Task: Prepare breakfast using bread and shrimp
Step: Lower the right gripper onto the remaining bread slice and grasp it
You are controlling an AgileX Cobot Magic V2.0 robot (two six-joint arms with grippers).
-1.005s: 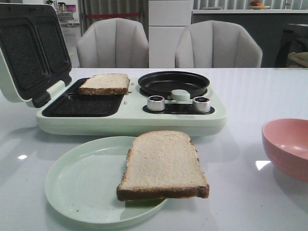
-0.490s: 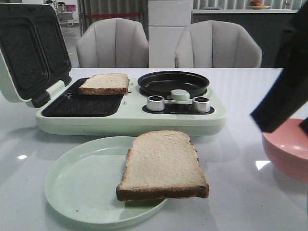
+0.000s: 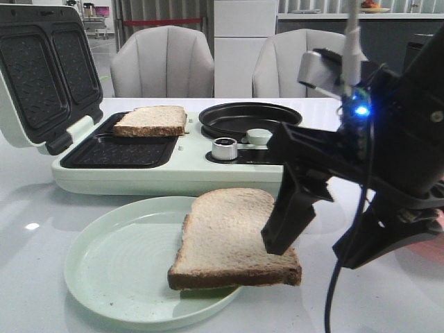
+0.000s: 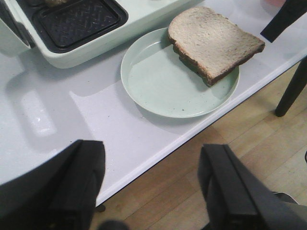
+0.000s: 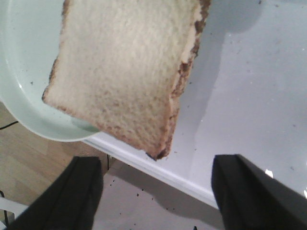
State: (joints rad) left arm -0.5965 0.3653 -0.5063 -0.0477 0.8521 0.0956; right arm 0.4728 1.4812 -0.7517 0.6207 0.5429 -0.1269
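Observation:
One bread slice [image 3: 232, 239] lies on the pale green plate [image 3: 111, 263], overhanging its right rim; it also shows in the left wrist view [image 4: 213, 40] and the right wrist view [image 5: 129, 67]. A second bread slice [image 3: 151, 121] lies on the dark grill plate of the sandwich maker [image 3: 187, 173]. My right gripper [image 3: 326, 232] is open and empty, just right of the plated slice at its near corner, above the table's front edge [image 5: 158, 191]. My left gripper [image 4: 151, 187] is open and empty over the table's front edge, apart from the plate [image 4: 163, 81]. No shrimp shows.
The sandwich maker's lid [image 3: 41, 76] stands open at the left. A round black pan [image 3: 243, 118] and knobs [image 3: 224, 148] sit on its right half. The pink bowl is partly hidden behind my right arm. Two grey chairs [image 3: 163, 62] stand behind the table.
My right arm came in from the right and moved left and down, beside the bread on the plate. The bread slices and plate have not moved.

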